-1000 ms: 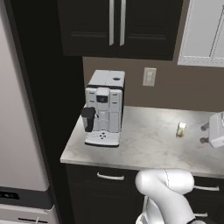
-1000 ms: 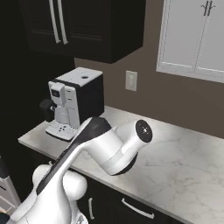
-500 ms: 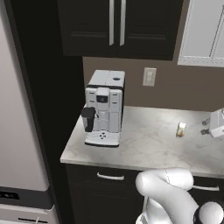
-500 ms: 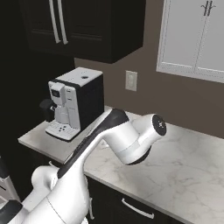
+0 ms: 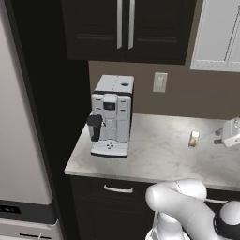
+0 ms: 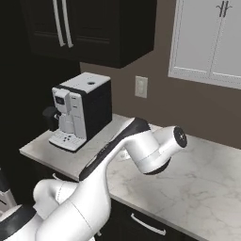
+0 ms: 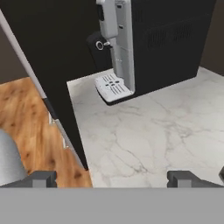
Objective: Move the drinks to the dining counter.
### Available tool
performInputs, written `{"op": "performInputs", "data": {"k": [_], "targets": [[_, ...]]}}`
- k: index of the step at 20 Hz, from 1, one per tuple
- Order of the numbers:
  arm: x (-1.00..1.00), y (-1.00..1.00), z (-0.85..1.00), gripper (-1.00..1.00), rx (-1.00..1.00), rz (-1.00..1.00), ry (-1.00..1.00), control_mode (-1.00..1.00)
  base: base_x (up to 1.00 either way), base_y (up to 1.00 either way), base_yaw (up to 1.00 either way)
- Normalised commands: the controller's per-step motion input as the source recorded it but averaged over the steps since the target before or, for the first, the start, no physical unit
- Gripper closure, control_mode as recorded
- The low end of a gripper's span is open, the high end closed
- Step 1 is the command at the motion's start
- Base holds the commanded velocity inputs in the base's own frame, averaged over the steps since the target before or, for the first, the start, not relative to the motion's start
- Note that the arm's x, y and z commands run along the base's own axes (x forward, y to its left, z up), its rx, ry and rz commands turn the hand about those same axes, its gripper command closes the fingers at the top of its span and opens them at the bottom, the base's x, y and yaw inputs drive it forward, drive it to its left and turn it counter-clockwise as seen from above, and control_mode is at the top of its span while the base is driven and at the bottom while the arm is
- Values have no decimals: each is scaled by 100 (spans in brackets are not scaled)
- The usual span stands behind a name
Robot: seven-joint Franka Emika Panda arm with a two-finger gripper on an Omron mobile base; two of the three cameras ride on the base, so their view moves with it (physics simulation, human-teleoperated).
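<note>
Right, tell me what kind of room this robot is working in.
A home kitchen, by the look of it. A coffee machine stands on a marbled worktop with dark cabinets above it, a wall outlet behind it, and drawers with handles below.

— Seen from the right base camera: a glossy white arm [image 6: 101, 188], thick rounded links, smooth shells with thin seams showing.
— Any dark parts?
— Yes: a black strip running along the upper side of one link, a dark joint ring low at the left, and a round dark-grey cap with a small centre mark on the end of the elbow joint [image 6: 179, 137].
— And from the left base camera?
— Same white casing, bulbous and shiny, ending in a white cap ringed in black at the lower right corner.
— Fingers?
— Two small dark-grey finger tips [image 7: 43, 178], blocky and square-edged, matte. No cables, screws or lettering to make out.
</note>
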Motion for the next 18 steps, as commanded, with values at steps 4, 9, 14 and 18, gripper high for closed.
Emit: {"op": "performInputs", "data": {"k": [4, 9, 14, 18], "targets": [[38, -12, -26, -100, 0, 0, 0, -100, 0, 0, 0], [34, -9, -16, -100, 0, 0, 0, -100, 0, 0, 0], [20, -19, -15, -100, 0, 0, -1, -100, 0, 0, 0], [17, -22, -18, -100, 0, 0, -5, -100, 0, 0, 0]]}}
